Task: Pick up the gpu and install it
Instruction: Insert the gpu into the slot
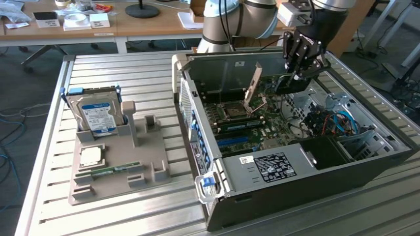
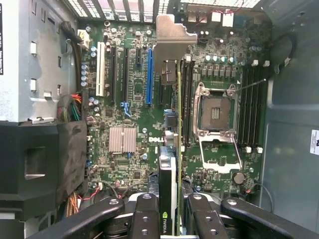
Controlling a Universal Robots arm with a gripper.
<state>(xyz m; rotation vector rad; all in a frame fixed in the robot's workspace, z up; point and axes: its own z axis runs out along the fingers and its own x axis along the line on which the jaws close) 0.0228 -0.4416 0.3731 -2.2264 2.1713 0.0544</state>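
Gpu [image 2: 167, 172], one, clamped edge-on in gripper [image 2: 171, 214] above motherboard [image 2: 134, 167] inside open computer case [image 1: 295, 182]; card faces unseen, near end cut off.

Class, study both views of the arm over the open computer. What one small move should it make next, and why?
Probably a slight sideways shift toward the long blue slot, before any lowering. The claw grips the gpu edge-on above the motherboard. The card's edge seems to run between that slot and the processor socket, not over the slot.
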